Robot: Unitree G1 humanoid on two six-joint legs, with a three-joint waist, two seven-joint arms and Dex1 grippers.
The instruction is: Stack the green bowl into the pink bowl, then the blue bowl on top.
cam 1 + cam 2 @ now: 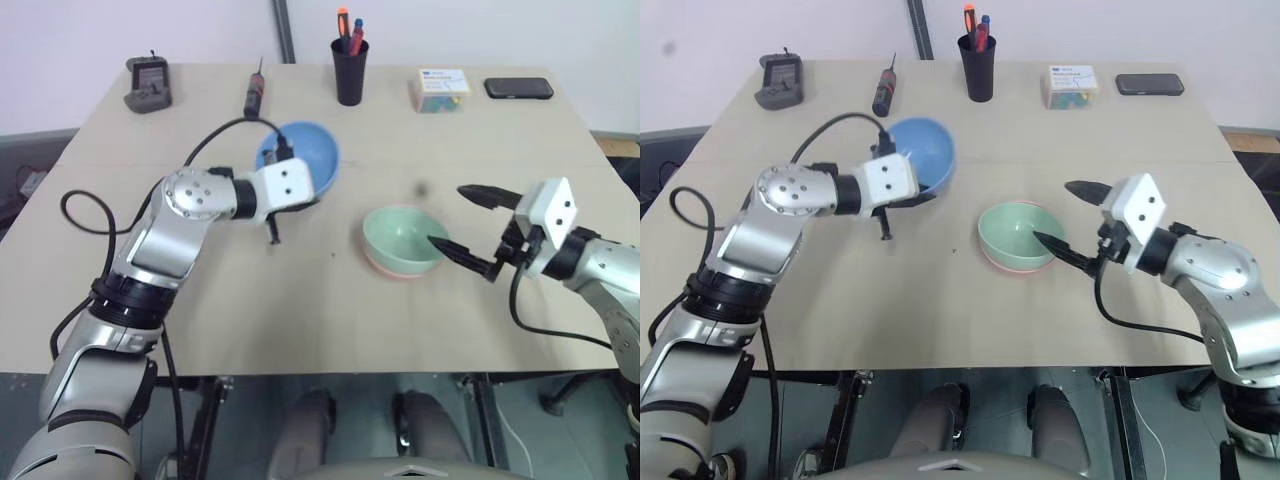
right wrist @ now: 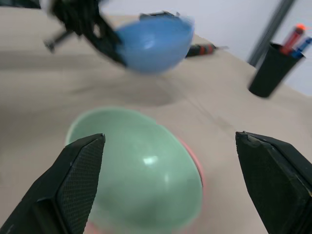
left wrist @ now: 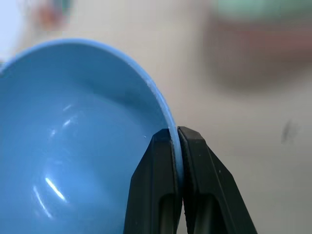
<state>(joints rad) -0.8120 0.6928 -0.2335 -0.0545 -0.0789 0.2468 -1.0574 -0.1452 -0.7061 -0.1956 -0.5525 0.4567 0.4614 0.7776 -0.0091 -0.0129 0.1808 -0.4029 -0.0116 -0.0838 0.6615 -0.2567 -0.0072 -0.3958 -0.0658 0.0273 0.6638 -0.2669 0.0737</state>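
Three bowls were on view: one blue bowl (image 1: 305,155), one green bowl (image 1: 402,236) and one pink bowl (image 1: 400,269) showing as a rim under the green. The table (image 1: 300,300) also carried one black cup (image 1: 350,70) holding several pens, one screwdriver (image 1: 254,92), one dark phone (image 1: 519,88), one small box (image 1: 442,90) and one grey handset (image 1: 149,83). Two grippers were there, the left gripper (image 3: 178,141) and the right gripper (image 1: 465,222).

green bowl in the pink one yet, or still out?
In. The green bowl sits nested in the pink bowl, whose rim peeks out beneath it. The blue bowl is not stacked yet, pinched at its rim by the left gripper.
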